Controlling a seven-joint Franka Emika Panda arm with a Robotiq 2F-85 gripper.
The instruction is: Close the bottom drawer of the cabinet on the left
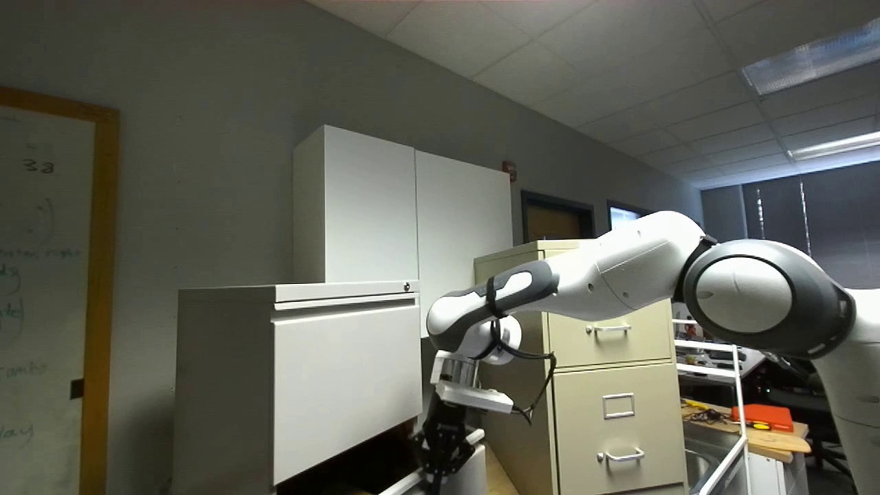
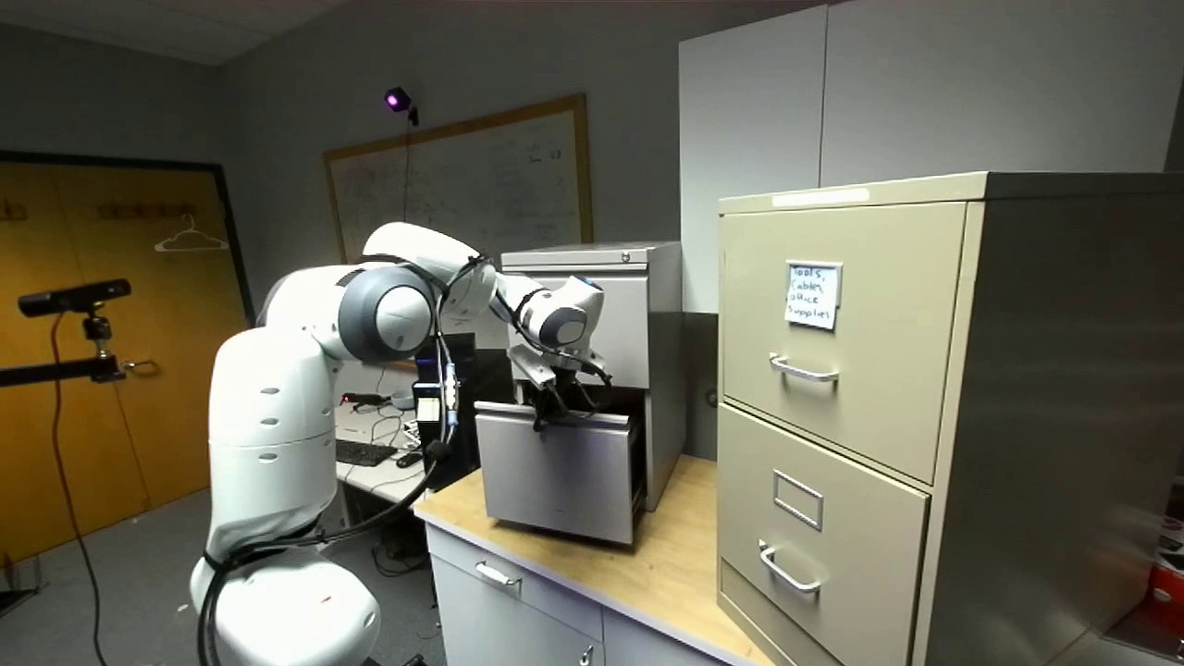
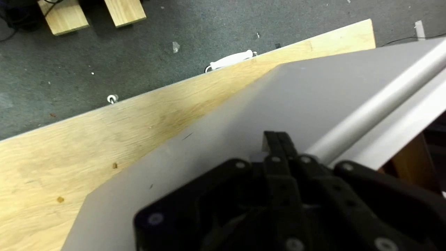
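Note:
The cabinet, boxy and pale grey, shows in both exterior views (image 1: pixel 344 385) (image 2: pixel 666 351). Its bottom drawer (image 2: pixel 555 481) stands pulled out, with a gap above its rim. The drawer's front (image 3: pixel 296 94) and rounded top lip fill much of the wrist view; a bit of its brownish inside shows at the right. In an exterior view the drawer (image 1: pixel 469 471) is mostly cut off or behind the gripper. My black gripper (image 3: pixel 278 134) is shut and empty, fingers pointing down at the outer face by the top lip (image 2: pixel 539 424) (image 1: pixel 434 481). I cannot tell whether they touch it.
The cabinet stands on a wooden counter (image 2: pixel 680 555) (image 3: pixel 104 122). A beige filing cabinet (image 2: pixel 832 444) (image 1: pixel 612 426) stands beside it. A white cupboard (image 1: pixel 371 206) is behind. The big upper drawer front (image 2: pixel 629 333) is shut, close to my wrist. A desk with a keyboard (image 2: pixel 363 453) lies beyond the arm.

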